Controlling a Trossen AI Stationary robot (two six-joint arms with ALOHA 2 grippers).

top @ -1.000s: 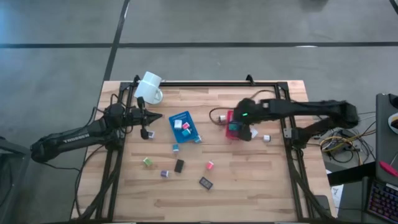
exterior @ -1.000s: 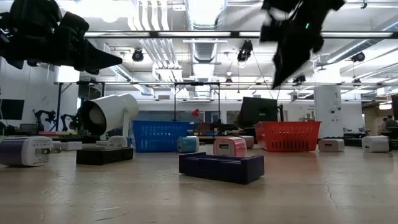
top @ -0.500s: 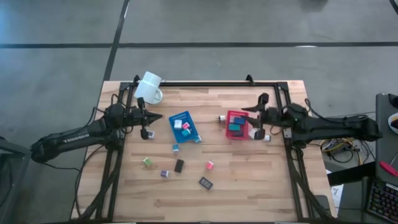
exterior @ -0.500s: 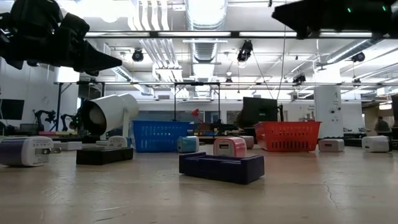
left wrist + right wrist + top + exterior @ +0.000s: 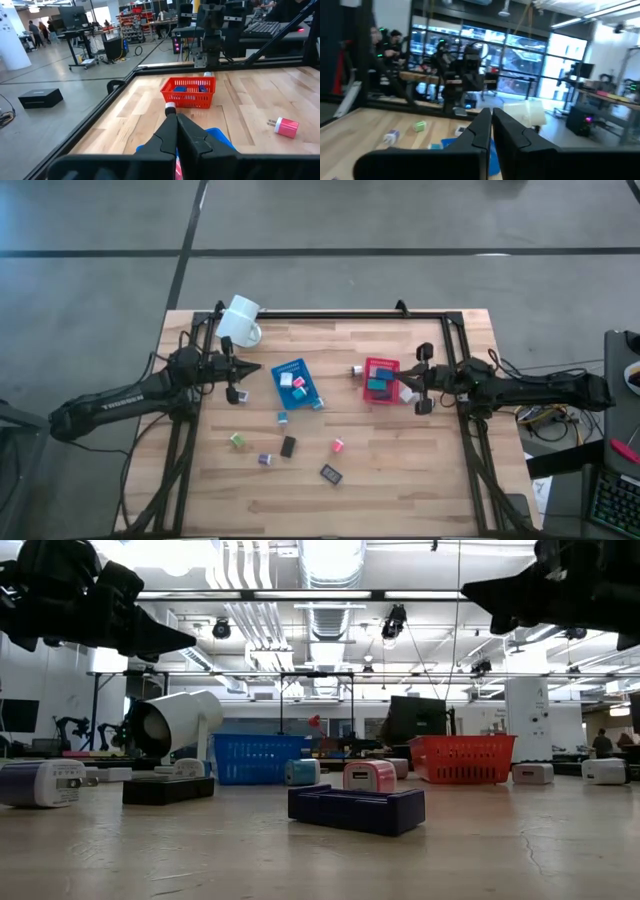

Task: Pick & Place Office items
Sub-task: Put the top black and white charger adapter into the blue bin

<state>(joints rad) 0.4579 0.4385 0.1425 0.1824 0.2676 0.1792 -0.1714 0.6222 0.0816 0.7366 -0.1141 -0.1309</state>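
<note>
The table [image 5: 400, 470] is pale planked wood, matt. The red basket [image 5: 188, 93] looks like plastic mesh. The mug [image 5: 240, 321] is glossy white.

Wooden desk [image 5: 400, 470] w/ white mug [image 5: 240, 320] on its side, blue tray [image 5: 291, 369], red tray [image 5: 381, 367] & small blocks [image 5: 288, 446] scattered mid-desk, a few inside the trays.

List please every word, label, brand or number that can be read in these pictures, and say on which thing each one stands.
"TROSSEN": white letters along the left arm in the high view, small but readable.

Nothing else can be read. The small blocks, such as the dark block near the front of the table, show no text that can be made out, and the white mug shows none. Any signs in the room behind are too blurred.
</note>
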